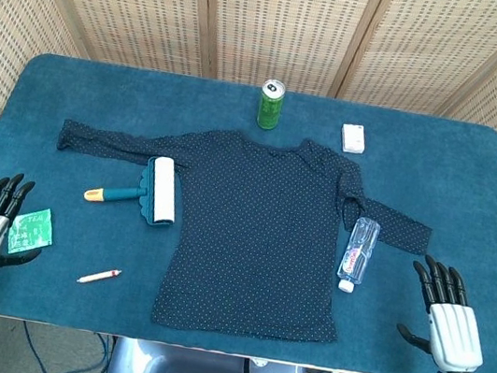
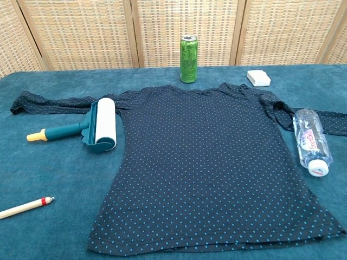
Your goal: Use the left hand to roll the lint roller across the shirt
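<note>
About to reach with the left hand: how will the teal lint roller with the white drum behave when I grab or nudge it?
The teal lint roller looks rigid. Its white drum, if nudged, may roll sideways or catch the dark dotted shirt. The slim handle probably lifts lightly.

green packet (image 1: 30,231), pen (image 1: 98,275) flank approach

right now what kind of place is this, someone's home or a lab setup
Probably a staged test setup, not a home: a table under blue cloth, woven rattan screens closing it in, and unrelated props laid out around a dark dotted shirt, such as a green drink can and a clear plastic bottle.
</note>
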{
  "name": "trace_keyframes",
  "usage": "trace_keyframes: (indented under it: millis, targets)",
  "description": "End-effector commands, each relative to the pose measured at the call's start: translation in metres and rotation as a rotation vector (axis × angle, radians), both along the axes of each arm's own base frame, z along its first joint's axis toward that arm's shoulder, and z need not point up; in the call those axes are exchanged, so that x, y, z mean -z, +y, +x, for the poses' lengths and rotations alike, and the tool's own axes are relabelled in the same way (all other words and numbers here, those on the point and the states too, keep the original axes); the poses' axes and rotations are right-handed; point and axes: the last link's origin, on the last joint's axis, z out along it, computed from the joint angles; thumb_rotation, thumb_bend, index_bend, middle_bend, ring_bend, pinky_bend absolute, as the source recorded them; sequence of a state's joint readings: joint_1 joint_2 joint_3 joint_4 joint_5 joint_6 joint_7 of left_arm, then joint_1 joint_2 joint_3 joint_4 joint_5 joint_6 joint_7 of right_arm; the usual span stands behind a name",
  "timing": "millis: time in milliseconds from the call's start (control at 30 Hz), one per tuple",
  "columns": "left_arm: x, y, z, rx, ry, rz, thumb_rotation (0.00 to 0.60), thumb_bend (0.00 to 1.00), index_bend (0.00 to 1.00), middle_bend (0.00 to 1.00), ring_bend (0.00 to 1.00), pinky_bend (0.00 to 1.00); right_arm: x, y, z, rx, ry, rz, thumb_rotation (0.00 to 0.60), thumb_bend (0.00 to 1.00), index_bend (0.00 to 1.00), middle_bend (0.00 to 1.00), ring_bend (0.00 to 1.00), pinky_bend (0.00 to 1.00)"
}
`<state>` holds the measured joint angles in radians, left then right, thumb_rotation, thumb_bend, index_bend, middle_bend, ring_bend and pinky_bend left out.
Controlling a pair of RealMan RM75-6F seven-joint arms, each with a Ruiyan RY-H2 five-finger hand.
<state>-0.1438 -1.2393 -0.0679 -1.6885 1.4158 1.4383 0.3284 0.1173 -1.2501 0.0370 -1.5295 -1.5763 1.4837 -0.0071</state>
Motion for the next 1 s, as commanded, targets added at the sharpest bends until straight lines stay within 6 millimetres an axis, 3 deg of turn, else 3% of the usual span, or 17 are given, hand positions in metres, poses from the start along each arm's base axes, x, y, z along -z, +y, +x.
trace_keyframes:
  millis: [33,100,167,200,300,467,700,900,1000]
  targets:
    - [0.001,0.018,-0.001,-0.033,-0.025,-0.018,0.6,0.01,0.0,0.0,0.02,0.1,0.0,0.0,0.0,0.001,-0.001,-0.001,0.6,0.02,0.0,0.0,0.0,0.0]
    - [0.001,0.038,-0.002,-0.048,-0.034,-0.028,0.6,0.02,0.0,0.03,0.14,0.25,0.0,-0.001,-0.001,0.002,-0.003,-0.004,0.6,0.02,0.0,0.0,0.0,0.0]
    - [0.0,0.052,-0.002,-0.059,-0.036,-0.037,0.6,0.05,0.0,0.15,0.26,0.34,-0.001,-0.002,-0.001,0.004,-0.002,-0.006,0.6,0.02,0.0,0.0,0.0,0.0]
    - [0.0,0.06,-0.001,-0.061,-0.041,-0.041,0.6,0.06,0.0,0.26,0.33,0.38,-0.001,-0.002,-0.001,0.006,-0.001,-0.006,0.6,0.02,0.0,0.0,0.0,0.0]
    - [0.0,0.081,0.001,-0.072,-0.049,-0.067,0.6,0.07,0.03,0.48,0.46,0.47,0.0,-0.002,-0.002,0.009,0.0,-0.005,0.6,0.02,0.0,0.0,0.0,0.0]
    - [0.004,0.104,0.005,-0.091,-0.05,-0.118,0.6,0.11,0.19,0.69,0.59,0.54,0.002,-0.002,-0.003,0.011,0.004,-0.001,0.6,0.02,0.0,0.0,0.0,0.0]
    - [0.017,0.135,0.009,-0.134,0.0,-0.18,0.6,0.14,0.34,0.73,0.62,0.56,0.002,-0.003,-0.005,0.021,0.003,-0.003,0.6,0.02,0.0,0.0,0.0,0.0]
    - [0.028,0.153,0.013,-0.178,0.03,-0.213,0.6,0.14,0.38,0.73,0.62,0.56,0.001,-0.005,-0.007,0.03,0.001,-0.005,0.6,0.02,0.0,0.0,0.0,0.0]
    - [0.032,0.158,0.014,-0.19,0.046,-0.222,0.6,0.21,0.39,0.73,0.62,0.56,0.001,-0.005,-0.008,0.033,0.001,-0.002,0.6,0.02,0.0,0.0,0.0,0.0]
